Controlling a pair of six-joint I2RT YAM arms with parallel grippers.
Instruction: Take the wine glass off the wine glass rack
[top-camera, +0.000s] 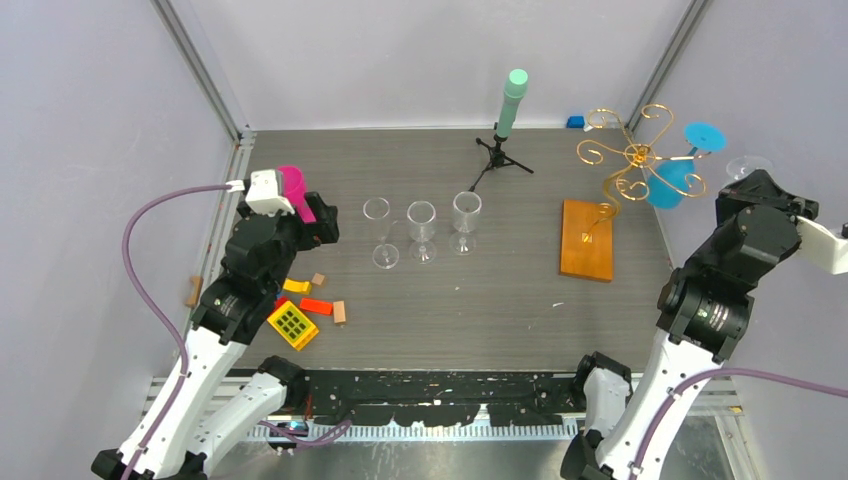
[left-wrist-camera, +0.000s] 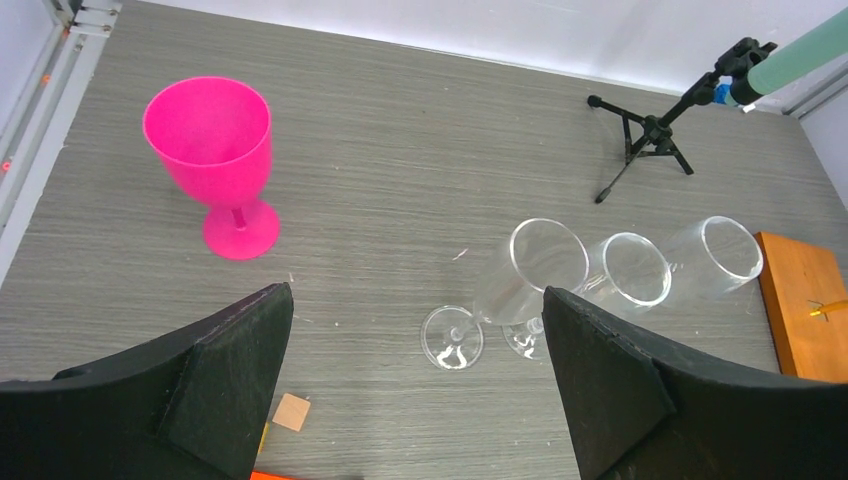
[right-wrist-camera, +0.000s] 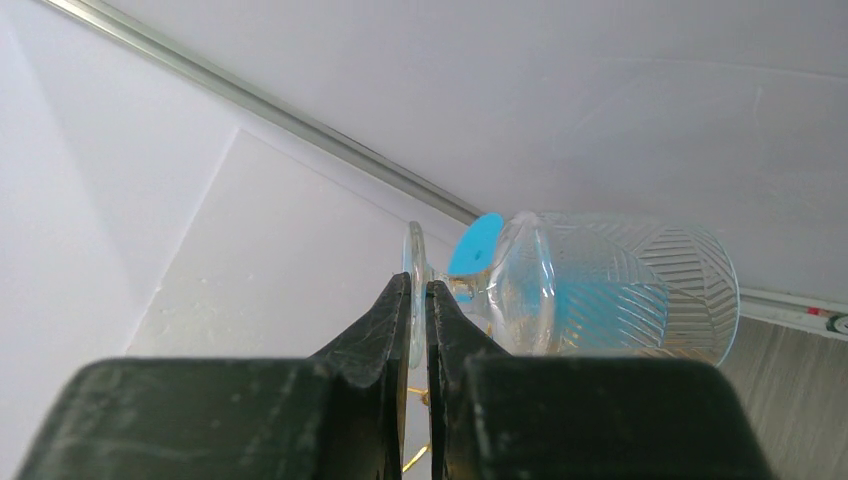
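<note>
Grey wood-grain bench (top-camera: 450, 320), closed in by pale wall panels in an aluminium frame. At the far right a gold wire wine glass rack (top-camera: 635, 155) with curled spiral arms is seen on a thin stem, fixed to a flat orange-brown wooden base (top-camera: 587, 240). A blue plastic wine glass (top-camera: 672, 182) is carried among the arms on the rack's right side. The right hand (right-wrist-camera: 419, 283) is raised off the bench beside the rack, with its fingers pinched together on the flat round foot of a clear wine glass with a cut line pattern (right-wrist-camera: 620, 290). This glass is seen upside down with the stem upright, at the rack's right edge and just beside the blue one. Whether its stem sits within a wire arm cannot be told. The left hand (left-wrist-camera: 415, 295) is spread wide with nothing between the fingers, above the left part of the bench. A pink plastic goblet (left-wrist-camera: 215, 150) is stood upright just beyond it. Three plain clear stemmed glasses (top-camera: 421, 228) are lined up upright at mid-bench, close to one another. A black tripod carrying a mint-green cylinder (top-camera: 510, 105) is placed at the far middle. Small coloured blocks, among them a yellow gridded block (top-camera: 293, 324), are scattered near the left arm.
</note>
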